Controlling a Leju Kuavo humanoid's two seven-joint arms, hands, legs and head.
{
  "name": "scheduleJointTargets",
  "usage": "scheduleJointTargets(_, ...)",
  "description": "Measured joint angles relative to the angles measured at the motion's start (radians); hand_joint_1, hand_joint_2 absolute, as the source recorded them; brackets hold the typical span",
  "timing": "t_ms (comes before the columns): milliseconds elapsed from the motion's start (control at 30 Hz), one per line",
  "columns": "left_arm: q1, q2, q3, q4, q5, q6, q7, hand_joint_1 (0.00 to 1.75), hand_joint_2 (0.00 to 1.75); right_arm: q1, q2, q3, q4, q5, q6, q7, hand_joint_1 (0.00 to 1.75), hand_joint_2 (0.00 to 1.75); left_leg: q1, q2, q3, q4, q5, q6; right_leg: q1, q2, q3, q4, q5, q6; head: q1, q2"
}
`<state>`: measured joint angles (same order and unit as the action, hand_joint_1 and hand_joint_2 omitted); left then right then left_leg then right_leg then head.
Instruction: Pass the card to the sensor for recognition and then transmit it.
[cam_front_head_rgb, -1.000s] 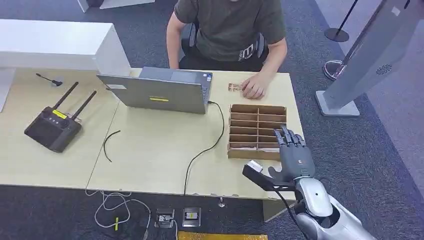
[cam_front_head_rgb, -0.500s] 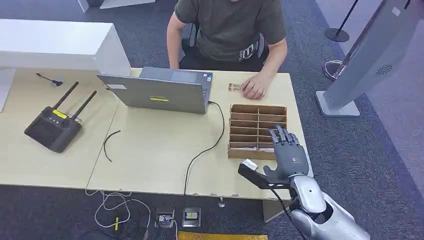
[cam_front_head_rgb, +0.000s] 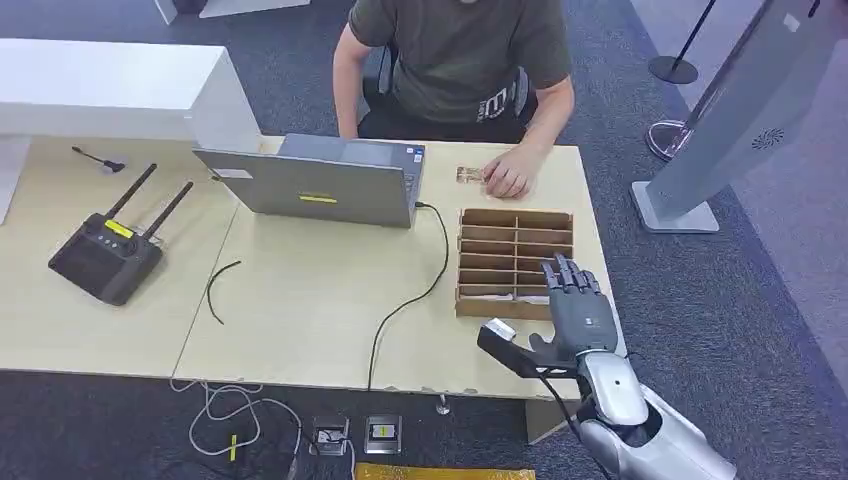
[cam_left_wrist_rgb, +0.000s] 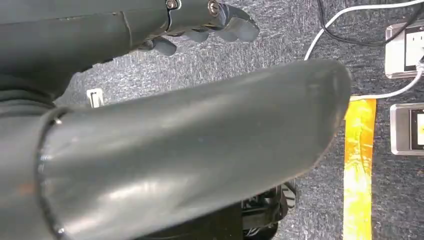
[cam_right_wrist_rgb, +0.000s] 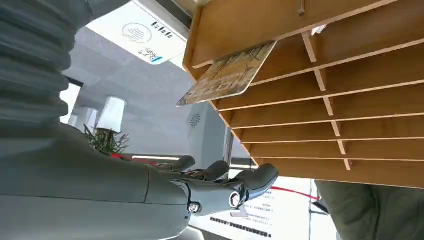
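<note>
Head view, left to right: we note the radio controller (cam_front_head_rgb: 105, 255), the laptop (cam_front_head_rgb: 325, 185), the wooden rack (cam_front_head_rgb: 515, 262), then our right hand (cam_front_head_rgb: 572, 310) at the rack's near right corner, fingers spread, holding nothing. Right wrist view shows the card (cam_right_wrist_rgb: 227, 75) standing in an end slot of the rack, one rounded corner jutting past the frame, apart from the fingers (cam_right_wrist_rgb: 250, 180). We judge the card lies just ahead of the right hand, its long axis along the slot. Left hand (cam_left_wrist_rgb: 215, 22) hangs by the floor, fingers curled loosely; grasp state unclear.
</note>
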<state>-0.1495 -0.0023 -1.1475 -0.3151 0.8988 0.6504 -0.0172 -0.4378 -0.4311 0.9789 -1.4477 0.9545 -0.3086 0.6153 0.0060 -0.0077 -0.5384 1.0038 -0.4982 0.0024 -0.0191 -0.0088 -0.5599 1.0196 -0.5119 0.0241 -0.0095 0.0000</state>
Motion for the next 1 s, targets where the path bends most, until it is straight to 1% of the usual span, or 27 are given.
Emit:
scheduleJointTargets(267, 0.005, 0.003, 0.000, -0.012, 0.015, 0.018, 0.000, 0.00, 0.00, -0.009, 0.015, 0.006, 0.031, -0.018, -0.013, -0.029, 0.00, 1.75, 0.000, 0.000, 0.000, 0.000, 0.000, 0.000, 0.000, -0.001, 0.000, 0.000, 0.000, 0.000, 0.000, 0.000)
scheduleJointTargets(600, 0.006, 0.004, 0.000, -0.017, 0.024, 0.027, 0.000, 0.00, 0.00, -0.011, 0.030, 0.006, 0.059, -0.021, -0.022, -0.037, 0.00, 1.75, 0.000, 0.000, 0.000, 0.000, 0.000, 0.000, 0.000, -0.001, 0.000, 0.000, 0.000, 0.000, 0.000, 0.000)
scheduleJointTargets(800, 0.007, 0.004, 0.000, -0.019, 0.027, 0.029, -0.001, 0.00, 0.00, -0.013, 0.037, 0.005, 0.075, -0.023, -0.022, -0.037, 0.00, 1.75, 0.000, 0.000, 0.000, 0.000, 0.000, 0.000, 0.000, -0.001, 0.000, 0.000, 0.000, 0.000, 0.000, 0.000)
scheduleJointTargets(1000, 0.009, 0.004, 0.000, -0.019, 0.036, 0.032, -0.005, 0.00, 0.00, -0.014, 0.039, 0.001, 0.090, 0.020, -0.022, -0.020, 0.00, 1.75, 0.000, 0.000, 0.000, 0.000, 0.000, 0.000, 0.000, -0.001, 0.000, 0.000, 0.000, 0.000, 0.000, 0.000)
